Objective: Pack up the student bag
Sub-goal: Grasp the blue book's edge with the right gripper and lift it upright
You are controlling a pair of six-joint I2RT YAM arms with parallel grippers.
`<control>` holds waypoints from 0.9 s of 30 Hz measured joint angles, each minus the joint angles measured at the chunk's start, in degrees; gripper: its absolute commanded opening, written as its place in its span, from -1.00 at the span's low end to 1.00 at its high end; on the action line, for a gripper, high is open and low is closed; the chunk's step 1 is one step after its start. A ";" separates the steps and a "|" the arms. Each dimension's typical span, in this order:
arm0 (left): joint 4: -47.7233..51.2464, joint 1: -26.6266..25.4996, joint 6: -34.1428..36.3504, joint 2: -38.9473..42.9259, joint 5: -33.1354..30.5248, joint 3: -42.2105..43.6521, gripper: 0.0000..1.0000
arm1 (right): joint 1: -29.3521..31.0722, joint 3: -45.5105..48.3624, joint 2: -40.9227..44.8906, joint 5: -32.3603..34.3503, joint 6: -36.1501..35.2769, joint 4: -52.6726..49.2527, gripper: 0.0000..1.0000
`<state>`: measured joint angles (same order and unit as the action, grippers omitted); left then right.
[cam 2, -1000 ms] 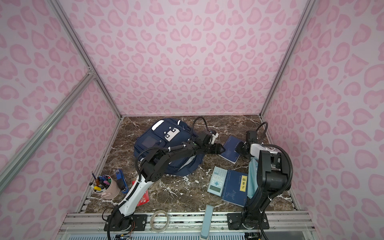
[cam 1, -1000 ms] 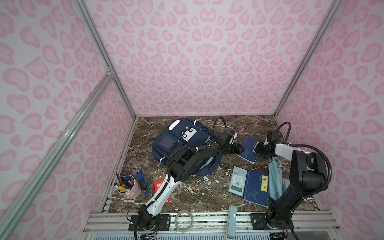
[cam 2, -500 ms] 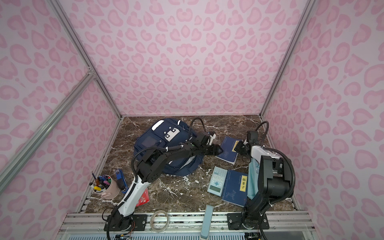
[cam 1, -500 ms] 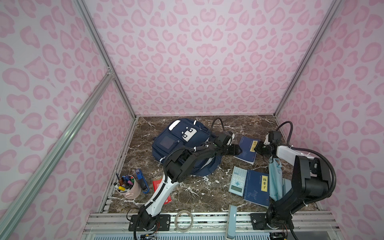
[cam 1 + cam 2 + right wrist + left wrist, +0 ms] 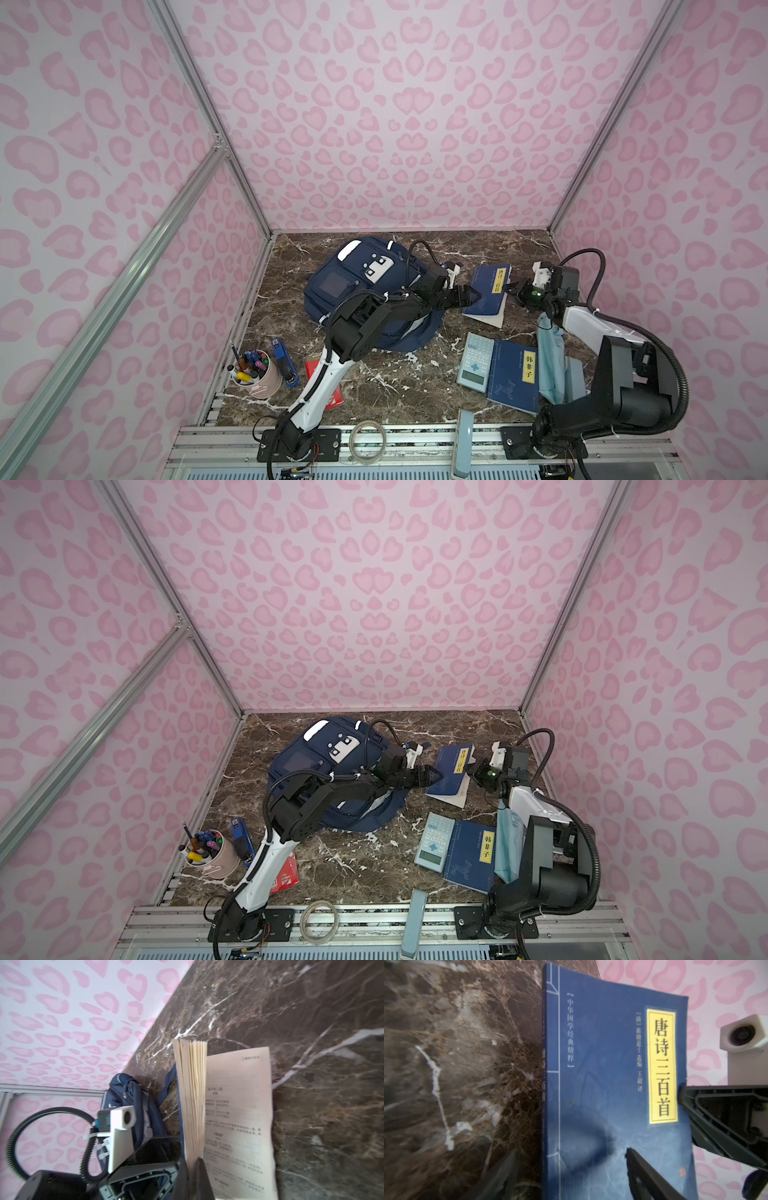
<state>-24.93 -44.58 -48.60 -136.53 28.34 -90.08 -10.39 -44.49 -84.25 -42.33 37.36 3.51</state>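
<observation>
The navy student bag (image 5: 357,282) (image 5: 316,762) lies at the back left of the marble table, its lower part under my left arm. Right of it lies a blue book with a yellow title label (image 5: 488,291) (image 5: 451,771) (image 5: 602,1084). My right gripper (image 5: 513,286) (image 5: 471,769) (image 5: 191,1162) is shut on the book's right edge, pinching the cover and a thick stack of pages (image 5: 191,1095); a page below lies flat. My left gripper (image 5: 473,296) (image 5: 436,777) (image 5: 571,1159) stands open over the book's left part, holding nothing.
Near the front right lie a calculator (image 5: 476,361), a second blue book (image 5: 513,374) and a light-blue pouch (image 5: 550,357) under my right arm. At the front left stand a pink pen cup (image 5: 253,372), a blue stapler (image 5: 284,361) and a red booklet (image 5: 328,395).
My right gripper has stayed at the book's right edge and shut on it. My left gripper has opened wider and stayed at the book's left side.
</observation>
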 measured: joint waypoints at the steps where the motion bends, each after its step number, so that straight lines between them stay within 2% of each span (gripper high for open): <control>1: -1.36 0.04 -0.79 0.22 0.35 0.74 0.58 | 0.00 0.11 0.48 -0.79 0.61 0.35 -1.00; 4: -7.06 0.37 -3.74 0.81 2.16 3.37 0.47 | -0.09 0.17 0.74 -3.21 1.07 1.79 -1.00; 5: -9.07 0.39 -4.94 0.87 3.10 3.74 0.37 | -0.11 0.59 0.50 -4.07 1.55 2.71 -1.00; 9: -14.12 0.61 -8.83 1.16 5.09 4.46 -0.23 | -0.55 2.80 -0.17 -6.05 3.54 5.46 -1.00; 12: -14.36 0.61 -9.35 3.50 5.99 5.51 -0.85 | -0.55 2.67 -0.39 -6.19 2.62 5.44 -1.00; 13: -14.36 0.63 -9.18 4.74 6.38 5.92 -0.93 | -0.57 2.60 -0.50 -6.19 2.49 5.44 -0.91; 14: -14.36 0.63 -8.20 6.14 6.58 6.56 -0.93 | -0.57 2.49 -0.61 -6.14 2.27 5.46 -0.29; 15: -14.36 0.63 -8.33 7.26 6.95 7.13 -0.94 | -0.55 2.36 -0.61 -6.36 1.86 5.27 0.14; 16: -14.36 0.66 -8.35 8.76 6.91 8.24 -0.93 | -0.50 2.05 -0.39 -6.62 1.25 4.52 0.39; 17: -14.36 0.90 -8.33 10.49 7.04 9.75 -0.93 | -0.48 1.90 0.02 -6.78 0.57 3.67 0.85; 18: -14.27 1.05 -8.41 12.22 7.30 11.30 -0.93 | -0.42 1.95 0.68 -6.82 0.17 3.08 0.95; 22: -14.01 1.97 -8.52 21.90 7.08 18.08 -0.93 | 1.60 3.39 5.03 -8.90 -0.22 5.11 0.96; 27: -14.27 2.34 -8.52 32.02 6.01 23.17 -0.93 | 7.72 4.04 8.90 -13.18 2.05 13.29 0.80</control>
<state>-39.20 -42.24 -57.12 -104.51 34.35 -66.92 -2.68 -40.45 -75.35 -55.51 39.42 16.80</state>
